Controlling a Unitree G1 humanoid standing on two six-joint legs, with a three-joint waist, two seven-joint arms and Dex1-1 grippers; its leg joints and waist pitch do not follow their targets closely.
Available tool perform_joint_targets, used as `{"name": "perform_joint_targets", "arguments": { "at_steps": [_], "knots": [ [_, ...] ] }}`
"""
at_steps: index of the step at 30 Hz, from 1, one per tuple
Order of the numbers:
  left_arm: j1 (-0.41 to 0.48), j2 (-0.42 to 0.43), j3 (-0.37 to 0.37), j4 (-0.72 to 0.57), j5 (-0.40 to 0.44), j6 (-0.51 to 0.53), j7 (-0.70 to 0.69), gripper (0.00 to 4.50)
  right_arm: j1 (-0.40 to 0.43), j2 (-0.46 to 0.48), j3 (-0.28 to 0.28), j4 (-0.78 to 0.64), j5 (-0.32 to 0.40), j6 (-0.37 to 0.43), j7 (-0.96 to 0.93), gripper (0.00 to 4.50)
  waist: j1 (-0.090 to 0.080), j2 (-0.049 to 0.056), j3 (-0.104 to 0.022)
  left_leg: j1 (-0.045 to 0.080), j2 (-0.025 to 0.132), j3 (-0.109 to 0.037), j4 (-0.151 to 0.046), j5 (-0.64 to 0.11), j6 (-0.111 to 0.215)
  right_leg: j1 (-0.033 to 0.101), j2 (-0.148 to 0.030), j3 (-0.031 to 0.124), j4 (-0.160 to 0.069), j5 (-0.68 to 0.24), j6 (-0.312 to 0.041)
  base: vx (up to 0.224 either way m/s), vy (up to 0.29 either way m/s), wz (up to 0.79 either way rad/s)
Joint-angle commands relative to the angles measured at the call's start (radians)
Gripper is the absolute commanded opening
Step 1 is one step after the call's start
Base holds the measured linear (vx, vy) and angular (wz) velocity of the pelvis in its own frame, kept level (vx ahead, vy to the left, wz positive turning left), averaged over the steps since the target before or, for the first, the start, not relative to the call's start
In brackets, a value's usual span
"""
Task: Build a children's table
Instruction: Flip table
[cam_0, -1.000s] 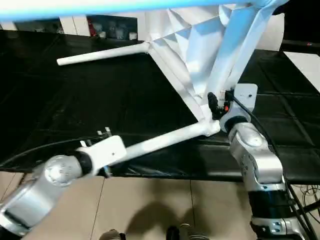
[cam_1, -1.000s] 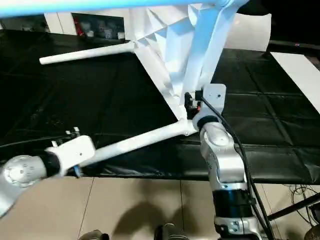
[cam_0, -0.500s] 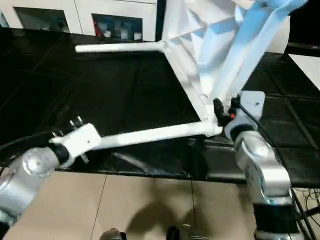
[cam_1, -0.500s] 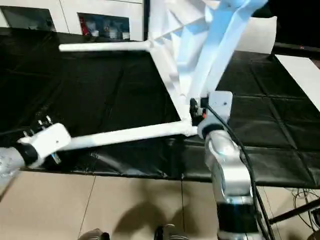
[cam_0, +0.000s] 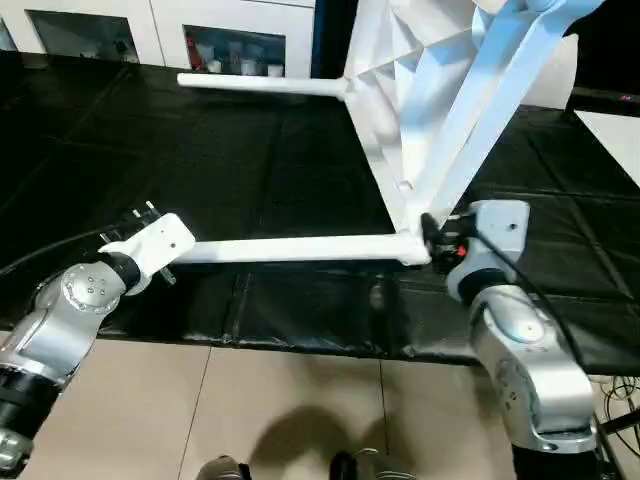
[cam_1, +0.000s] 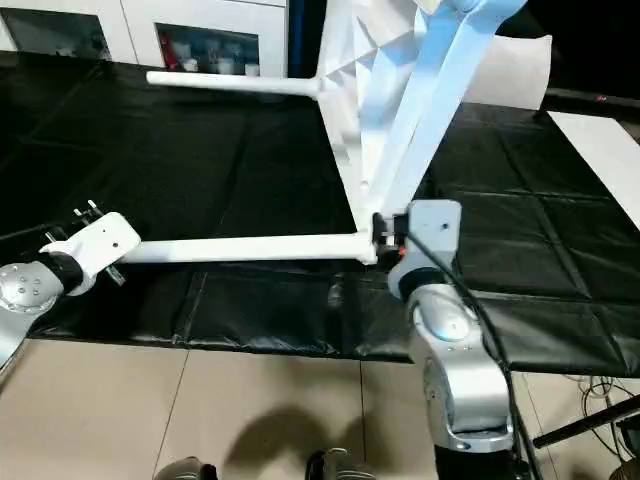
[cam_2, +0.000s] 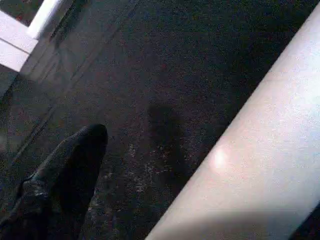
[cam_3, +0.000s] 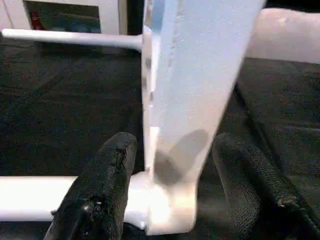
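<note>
Tabletop under black sheeting (cam_0: 250, 170) carries the white plastic children's table (cam_0: 420, 60), tipped on edge, ribbed underside facing the robot. Nearest long tapered white screw-in leg (cam_0: 290, 248) lies level along the front edge, running from the corner socket at the right gripper (cam_1: 385, 232) out to the left gripper (cam_0: 150, 225). Right gripper straddles that corner, fingers (cam_3: 100, 190) on either side; contact unclear. Left gripper released, leg beside one finger, arm stretched out low.

surface: black mat (cam_0: 250, 170) | on it: children's table (cam_0: 400, 130), tipped
</note>
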Motion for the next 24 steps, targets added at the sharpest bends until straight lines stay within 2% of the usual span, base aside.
{"name": "perform_joint_targets", "arguments": {
  "at_steps": [1,2,3,4,6,7,8,9,10,12,13,14,15,16,17,19,20,21,23,24],
  "knots": [
    [-0.002,-0.013,0.012,0.012,-0.023,-0.038,-0.029,4.5,-0.003,-0.002,0.01,-0.015,0.011,0.015,0.015,2.68,-0.002,0.017,-0.059,0.015,0.036,-0.017,-0.087,-0.223,-0.02,0.057,-0.071,0.061,-0.091,-0.361,-0.049,0.0,0.0,0.0],
    [0.022,-0.025,0.038,0.017,-0.061,-0.076,-0.063,4.5,-0.005,-0.012,0.021,-0.023,0.021,0.019,0.044,2.68,0.002,0.018,-0.058,0.016,0.039,-0.017,-0.089,-0.211,-0.02,0.057,-0.071,0.061,-0.087,-0.325,-0.066,0.0,0.0,0.0],
    [0.022,-0.025,0.038,0.017,-0.061,-0.076,-0.063,4.5,-0.005,-0.012,0.021,-0.023,0.021,0.019,0.044,2.68,0.003,0.018,-0.059,0.015,0.04,-0.018,-0.089,-0.207,-0.022,0.06,-0.072,0.06,-0.084,-0.313,-0.072,0.0,0.0,0.0],
    [0.049,-0.022,0.054,-0.009,-0.097,-0.072,-0.102,4.5,-0.004,-0.019,0.019,-0.033,0.034,0.03,0.06,2.87,0.005,0.02,-0.061,0.018,0.043,-0.016,-0.089,-0.198,-0.024,0.058,-0.071,0.061,-0.079,-0.282,-0.086,0.0,0.0,0.0],
    [0.049,-0.022,0.054,-0.009,-0.097,-0.072,-0.102,4.5,-0.004,-0.019,0.019,-0.033,0.034,0.03,0.06,3.03,0.005,0.02,-0.06,0.017,0.043,-0.015,-0.09,-0.193,-0.025,0.06,-0.069,0.061,-0.076,-0.251,-0.101,0.0,0.0,0.0],
    [0.109,0.009,0.066,-0.08,-0.128,-0.069,-0.15,4.5,0.005,-0.016,-0.005,-0.059,0.094,0.093,0.088,3.03,0.005,0.021,-0.059,0.018,0.043,-0.014,-0.09,-0.196,-0.026,0.059,-0.069,0.061,-0.076,-0.249,-0.103,0.0,0.0,0.0],
    [0.12,0.017,0.067,-0.093,-0.132,-0.069,-0.159,4.5,0.008,-0.017,-0.009,-0.065,0.107,0.109,0.096,3.09,0.005,0.016,-0.056,0.013,0.047,-0.016,-0.094,-0.204,-0.019,0.066,-0.074,0.063,-0.074,-0.264,-0.107,0.0,0.0,0.0],
    [0.126,0.022,0.068,-0.101,-0.134,-0.069,-0.163,4.5,0.01,-0.019,-0.01,-0.069,0.113,0.118,0.101,3.23,0.005,0.017,-0.053,0.018,0.046,-0.014,-0.094,-0.219,-0.019,0.059,-0.071,0.062,-0.08,-0.288,-0.102,0.0,0.0,0.0],
    [0.148,0.038,0.07,-0.128,-0.14,-0.071,-0.177,4.5,0.017,-0.025,-0.013,-0.084,0.135,0.146,0.118,3.38,0.005,0.017,-0.051,0.022,0.045,-0.016,-0.094,-0.251,-0.022,0.06,-0.073,0.062,-0.083,-0.337,-0.096,0.0,0.0,0.0],
    [0.177,0.058,0.077,-0.164,-0.158,-0.088,-0.206,4.5,0.031,-0.049,-0.001,-0.11,0.16,0.177,0.158,3.49,0.005,0.016,-0.041,0.027,0.046,-0.018,-0.1,-0.305,-0.025,0.055,-0.075,0.062,-0.098,-0.446,-0.065,0.0,0.0,0.0],
    [0.197,0.066,0.088,-0.188,-0.176,-0.106,-0.236,4.5,0.042,-0.074,0.013,-0.128,0.17,0.19,0.193,3.53,0.003,0.012,-0.04,0.035,0.041,-0.018,-0.1,-0.336,-0.024,0.052,-0.075,0.059,-0.112,-0.528,-0.039,0.0,0.0,0.0],
    [0.232,0.064,0.129,-0.273,-0.247,-0.08,-0.289,4.5,0.051,-0.111,0.036,-0.142,0.166,0.186,0.237,3.66,0.008,0.015,-0.046,0.032,0.047,-0.022,-0.102,-0.306,-0.023,0.061,-0.082,0.06,-0.11,-0.521,-0.031,0.0,0.0,0.0],
    [0.232,0.064,0.129,-0.273,-0.247,-0.08,-0.289,4.5,0.051,-0.111,0.036,-0.142,0.166,0.186,0.237,3.66,0.008,0.015,-0.046,0.031,0.048,-0.021,-0.102,-0.291,-0.022,0.06,-0.082,0.061,-0.108,-0.504,-0.035,0.0,0.0,0.0],
    [0.243,0.062,0.145,-0.311,-0.28,-0.062,-0.306,4.5,0.053,-0.118,0.04,-0.142,0.165,0.187,0.246,3.81,0.009,0.015,-0.044,0.036,0.047,-0.016,-0.102,-0.293,-0.019,0.05,-0.075,0.061,-0.111,-0.491,-0.042,0.0,0.0,0.0],
    [0.256,0.063,0.159,-0.355,-0.312,-0.039,-0.323,4.5,0.052,-0.121,0.039,-0.144,0.171,0.196,0.248,3.92,0.008,0.013,-0.044,0.033,0.046,-0.017,-0.103,-0.294,-0.021,0.053,-0.075,0.06,-0.11,-0.488,-0.048,0.0,0.0,0.0],
    [0.28,0.077,0.182,-0.505,-0.441,0.061,-0.376,4.5,0.041,-0.126,0.053,-0.124,0.172,0.206,0.257,4.01,0.011,0.014,-0.05,0.035,0.048,-0.019,-0.1,-0.281,-0.032,0.057,-0.079,0.06,-0.098,-0.461,-0.067,0.0,0.0,0.0],
    [0.289,0.083,0.193,-0.574,-0.504,0.11,-0.397,4.5,0.035,-0.127,0.06,-0.114,0.172,0.209,0.261,4.1,0.01,0.013,-0.048,0.033,0.05,-0.018,-0.103,-0.27,-0.04,0.057,-0.074,0.058,-0.094,-0.415,-0.088,0.0,0.0,0.0],
    [0.289,0.083,0.193,-0.574,-0.504,0.11,-0.397,4.5,0.035,-0.127,0.06,-0.114,0.172,0.209,0.261,4.23,0.01,0.014,-0.048,0.034,0.049,-0.017,-0.101,-0.272,-0.043,0.055,-0.072,0.059,-0.091,-0.399,-0.094,0.0,0.0,0.0],
    [0.263,0.079,0.21,-0.652,-0.574,0.151,-0.387,4.5,0.025,-0.123,0.069,-0.089,0.172,0.207,0.265,4.41,0.008,0.01,-0.051,0.03,0.044,-0.014,-0.1,-0.267,-0.043,0.061,-0.069,0.058,-0.089,-0.376,-0.097,0.0,0.0,0.0],
    [0.263,0.079,0.21,-0.652,-0.574,0.151,-0.387,4.5,0.025,-0.123,0.069,-0.089,0.172,0.207,0.265,4.46,0.009,0.008,-0.052,0.028,0.043,-0.013,-0.099,-0.253,-0.042,0.064,-0.068,0.058,-0.088,-0.368,-0.093,0.0,0.0,0.0]
  ]
}}
